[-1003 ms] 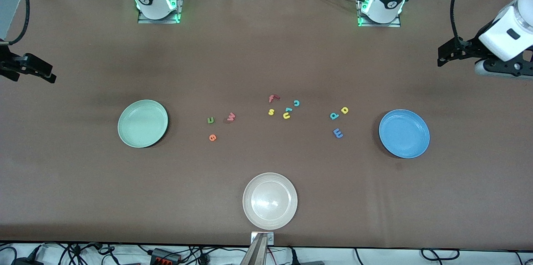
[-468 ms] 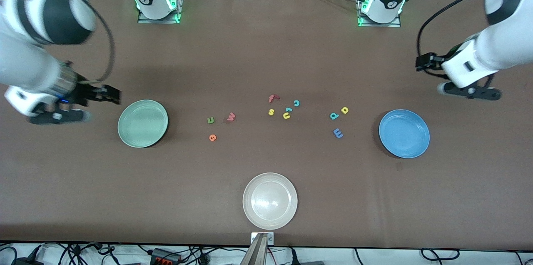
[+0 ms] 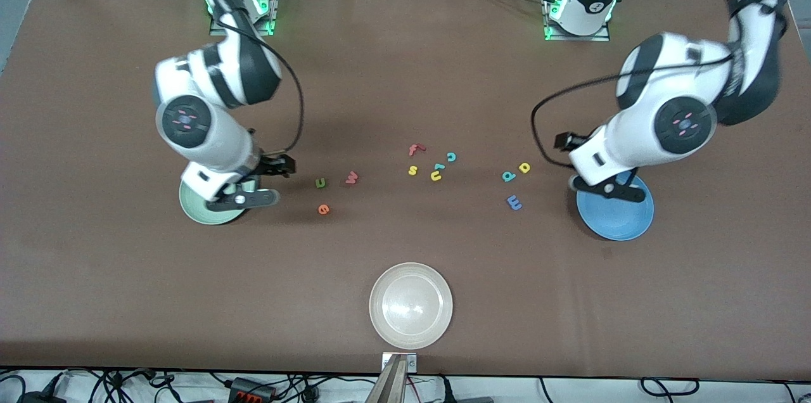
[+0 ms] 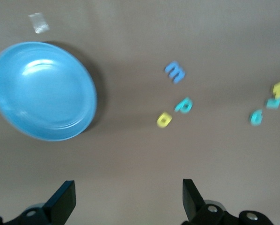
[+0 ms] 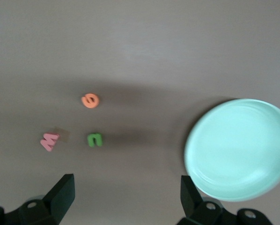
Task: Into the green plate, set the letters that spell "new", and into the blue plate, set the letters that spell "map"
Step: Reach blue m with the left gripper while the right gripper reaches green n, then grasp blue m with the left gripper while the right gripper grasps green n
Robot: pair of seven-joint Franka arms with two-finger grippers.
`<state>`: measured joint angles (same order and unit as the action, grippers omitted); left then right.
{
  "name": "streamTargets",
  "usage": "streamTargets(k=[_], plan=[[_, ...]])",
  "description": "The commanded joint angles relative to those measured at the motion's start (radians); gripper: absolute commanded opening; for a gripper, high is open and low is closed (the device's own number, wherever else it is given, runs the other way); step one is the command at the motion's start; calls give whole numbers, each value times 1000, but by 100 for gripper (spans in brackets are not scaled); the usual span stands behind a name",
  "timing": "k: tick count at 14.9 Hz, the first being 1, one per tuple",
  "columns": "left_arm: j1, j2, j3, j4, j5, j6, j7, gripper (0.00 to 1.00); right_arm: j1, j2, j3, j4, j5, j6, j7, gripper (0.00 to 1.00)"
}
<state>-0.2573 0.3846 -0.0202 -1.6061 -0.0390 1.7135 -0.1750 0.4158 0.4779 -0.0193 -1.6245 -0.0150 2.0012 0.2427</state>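
Front view: both plates empty — pale mint-green round plate and medium-blue round plate — all the foam letters apparently on the brown worktop between them; right end effector and left end effector spread, empty.

Green plate toward right arm's end of table, blue plate toward left arm's end, third plate between them, nearest front camera. Letters n, w, e clustered beside green plate. Letters a, p, m beside blue plate. Letters f, s, u, c mid-table between both clusters.
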Motion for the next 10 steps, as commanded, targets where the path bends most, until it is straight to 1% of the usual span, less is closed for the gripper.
streamTargets(k=[1,4,5,8,10], plan=[[-46,97,6,38,-27,93,-231,100,21,97,-7,18,7,91,12,100],[-59,178,6,37,-35,204,-455,100,63,151,-7,14,70,131,27,100],[-60,201,6,35,-35,231,-510,100,78,166,-8,8,70,136,36,100],[-48,256,6,22,-42,329,-577,100,110,168,-8,-37,67,191,111,100],[-27,281,6,9,-111,402,-593,100,118,171,-8,-86,70,263,118,99]])
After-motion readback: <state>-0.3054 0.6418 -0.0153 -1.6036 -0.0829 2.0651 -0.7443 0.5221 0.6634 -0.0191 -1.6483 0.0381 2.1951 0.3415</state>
